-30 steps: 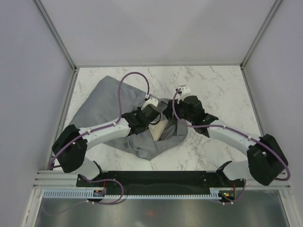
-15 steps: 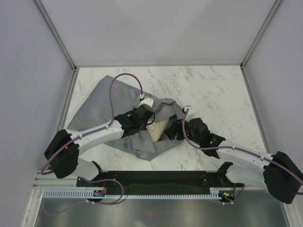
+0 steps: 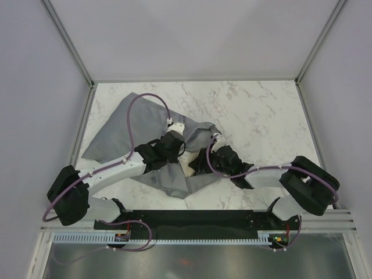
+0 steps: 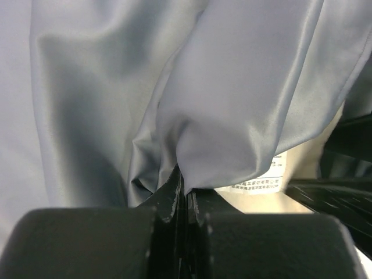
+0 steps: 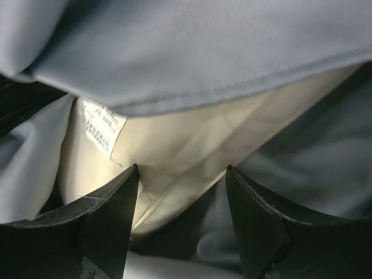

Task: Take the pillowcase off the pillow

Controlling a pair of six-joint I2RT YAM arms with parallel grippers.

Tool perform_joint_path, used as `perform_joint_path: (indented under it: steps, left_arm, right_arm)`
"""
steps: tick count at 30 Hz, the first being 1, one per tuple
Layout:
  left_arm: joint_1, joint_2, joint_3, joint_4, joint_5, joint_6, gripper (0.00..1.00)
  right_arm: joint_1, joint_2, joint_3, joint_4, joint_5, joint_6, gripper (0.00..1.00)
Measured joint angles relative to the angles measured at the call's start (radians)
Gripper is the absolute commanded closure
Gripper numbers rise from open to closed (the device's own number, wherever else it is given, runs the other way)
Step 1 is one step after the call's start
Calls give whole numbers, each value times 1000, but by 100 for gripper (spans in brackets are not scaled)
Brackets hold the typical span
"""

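The grey pillowcase (image 3: 125, 125) lies crumpled on the marble table, left of centre. A corner of the cream pillow (image 3: 187, 165) pokes out of its open end, between the two arms. My left gripper (image 3: 172, 152) is shut on a fold of the pillowcase (image 4: 232, 116) at the opening; the pillow's white label (image 4: 261, 177) shows beside it. My right gripper (image 3: 200, 163) is open, its fingers on either side of the pillow's corner (image 5: 186, 145), under the grey hem (image 5: 192, 58). Most of the pillow is hidden inside the case.
The marble table (image 3: 267, 116) stretches to the right and back of the cloth. Grey walls with metal posts (image 3: 70, 40) close in the sides and back. The arms' black base rail (image 3: 197, 218) runs along the near edge.
My right arm has swung in low from the right and its gripper now sits at the pillow's exposed corner. My left gripper has drawn the grey fabric a little leftward and nearer.
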Motion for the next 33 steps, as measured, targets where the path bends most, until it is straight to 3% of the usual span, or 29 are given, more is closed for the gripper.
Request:
perform_joint_path:
  steps: [3, 4, 6, 7, 8, 14, 23, 24, 27, 31, 33]
  left_arm:
    - [0, -25, -13, 2, 12, -1, 98]
    - [0, -35, -19, 5, 14, -1, 98]
    - [0, -52, -31, 9, 17, -1, 98]
    - [0, -60, -37, 9, 18, -1, 98]
    - [0, -64, -43, 10, 19, -1, 98]
    - [1, -75, -76, 24, 16, -1, 98]
    - [1, -203, -86, 45, 3, -3, 96]
    - [1, -215, -86, 46, 0, -6, 91]
    - [1, -235, -86, 33, -25, -19, 28]
    - [-2, -278, -86, -17, -29, -48, 14]
    - [-21, -327, -86, -47, -20, -66, 1]
  right_arm:
    - [6, 92, 27, 64, -18, 24, 37]
    - [8, 120, 35, 93, -29, 33, 52]
    - [11, 162, 47, 148, -52, 53, 75]
    - [13, 179, 53, 177, -62, 67, 96]
    - [14, 189, 58, 201, -72, 76, 100]
    - [14, 167, 63, 204, -67, 97, 100]
    - [13, -124, 119, -71, 105, -24, 100]
    - [8, -137, 134, -97, 115, -38, 100]
    - [-2, -164, 174, -170, 148, -72, 100]
    - [-8, -214, 190, -266, 197, -97, 100]
    - [-9, -237, 204, -309, 215, -102, 100]
